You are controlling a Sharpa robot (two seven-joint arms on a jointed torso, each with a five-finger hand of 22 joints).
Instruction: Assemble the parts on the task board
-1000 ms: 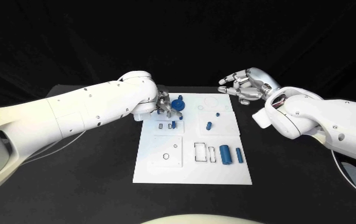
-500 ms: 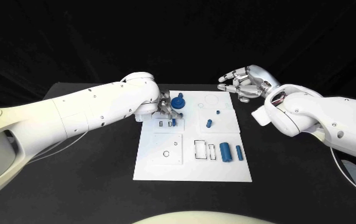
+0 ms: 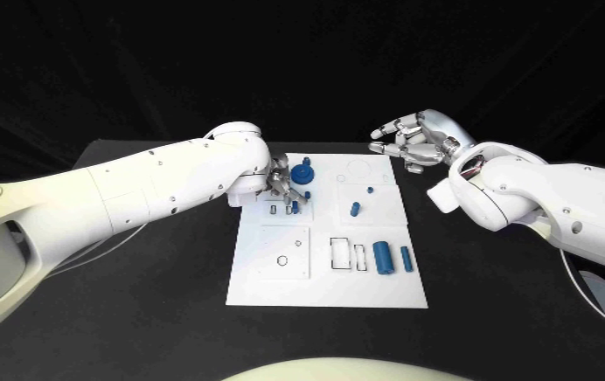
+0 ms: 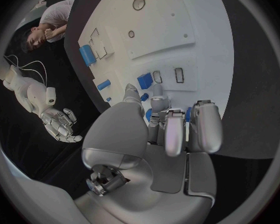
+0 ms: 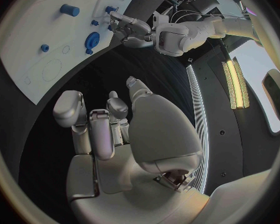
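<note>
The white task board point(image 3: 328, 289) lies mid-table. At its far left corner stands a blue round part point(image 3: 302, 174). My left hand point(image 3: 282, 186) has its fingers curled just beside that part, and blue shows between the fingers point(image 4: 148, 115) in the left wrist view. A small blue block point(image 3: 294, 211) stands beside an empty slot just in front of the fingertips. My right hand point(image 3: 411, 146) hovers off the board's far right corner with its fingers curled in and nothing in them. The right wrist view also takes in the round part point(image 5: 92, 39) beside the left hand point(image 5: 130, 27).
A thick blue cylinder point(image 3: 382, 259) and a slim blue bar point(image 3: 406, 259) lie at the board's right side, beside an empty rectangular slot point(image 3: 340, 257). A short blue peg point(image 3: 356, 211) lies mid-board. Black table surrounds the board.
The whole picture has shifted a little. Neither hand nor any part has visibly moved on the board.
</note>
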